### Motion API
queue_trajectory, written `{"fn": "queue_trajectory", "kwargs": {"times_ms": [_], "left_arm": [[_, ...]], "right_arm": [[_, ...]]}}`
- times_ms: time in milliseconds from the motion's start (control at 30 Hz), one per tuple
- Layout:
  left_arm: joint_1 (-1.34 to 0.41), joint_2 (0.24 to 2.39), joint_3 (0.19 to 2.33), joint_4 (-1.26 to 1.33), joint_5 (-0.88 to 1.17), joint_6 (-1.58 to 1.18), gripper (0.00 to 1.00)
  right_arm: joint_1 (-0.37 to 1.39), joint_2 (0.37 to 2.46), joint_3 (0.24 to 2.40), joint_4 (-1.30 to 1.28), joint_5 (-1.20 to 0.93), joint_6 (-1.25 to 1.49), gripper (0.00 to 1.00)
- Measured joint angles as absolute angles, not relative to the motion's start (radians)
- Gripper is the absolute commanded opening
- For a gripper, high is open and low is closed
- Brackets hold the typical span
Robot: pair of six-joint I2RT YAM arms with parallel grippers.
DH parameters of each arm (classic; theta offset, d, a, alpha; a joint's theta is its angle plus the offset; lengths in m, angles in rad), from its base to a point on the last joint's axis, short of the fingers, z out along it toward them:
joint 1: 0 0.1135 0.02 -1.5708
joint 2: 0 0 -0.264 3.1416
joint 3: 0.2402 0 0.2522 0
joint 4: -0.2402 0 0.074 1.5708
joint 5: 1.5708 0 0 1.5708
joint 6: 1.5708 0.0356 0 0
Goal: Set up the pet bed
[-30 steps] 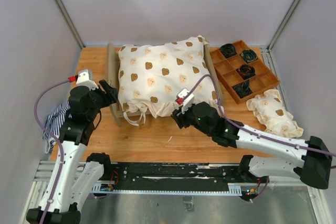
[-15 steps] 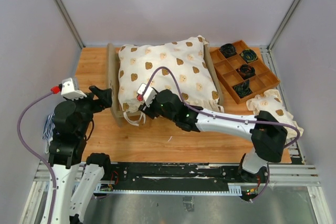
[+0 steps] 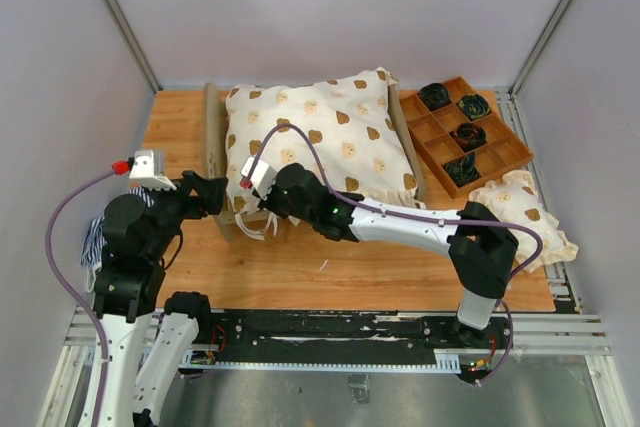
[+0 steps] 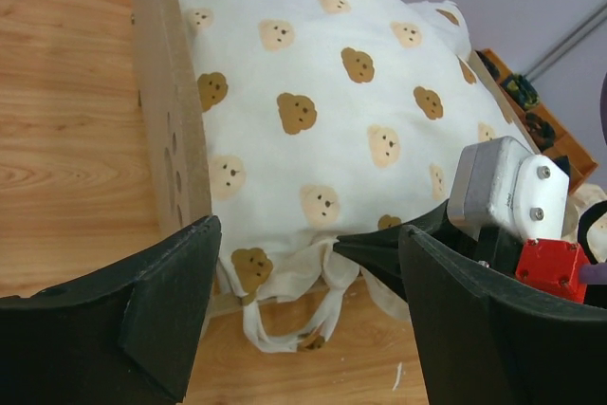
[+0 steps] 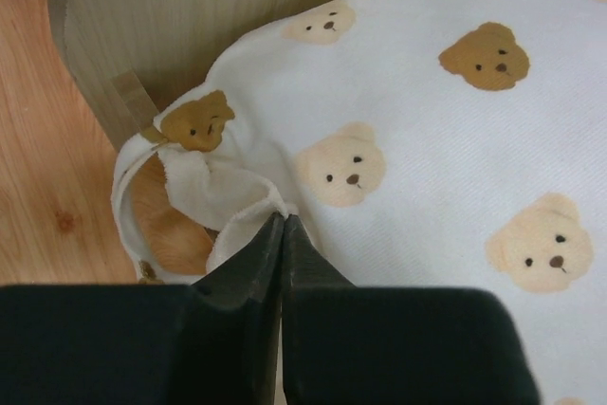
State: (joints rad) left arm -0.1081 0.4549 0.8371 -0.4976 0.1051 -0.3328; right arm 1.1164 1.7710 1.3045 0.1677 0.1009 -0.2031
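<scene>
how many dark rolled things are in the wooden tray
4 dark rolls, all in the wooden tray: far-left cell, far-right cell, one mid-tray, one nearest the arms. The other cells look empty.

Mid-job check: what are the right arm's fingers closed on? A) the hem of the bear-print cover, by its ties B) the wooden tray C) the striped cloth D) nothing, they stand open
A: in the wrist view the right gripper is pinched shut on the hem of the bear-print cover, beside the pet bed board.
</scene>
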Motion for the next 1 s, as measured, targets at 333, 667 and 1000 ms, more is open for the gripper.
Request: {"fn": "queue_trajectory", "kwargs": {"times_ms": [333,667,1000], "left_arm": [[-0.108,0.483,0.764,-0.465,0.251,-0.312,0.62],[-0.109,0.628,0.72,-0.439,0.331,-0.344,0.56],[-0.262,0.724,0.686,-0.387,0.278,-0.368,0.4]], "right_arm": [[1.036,1.738,1.302,0.191,0.076,-0.076,0.0],[0.901,1.713,1.302,0.239,0.042,0.051,0.0],[0.81,1.713,1.303,0.258,0.008,0.146,0.0]]}}
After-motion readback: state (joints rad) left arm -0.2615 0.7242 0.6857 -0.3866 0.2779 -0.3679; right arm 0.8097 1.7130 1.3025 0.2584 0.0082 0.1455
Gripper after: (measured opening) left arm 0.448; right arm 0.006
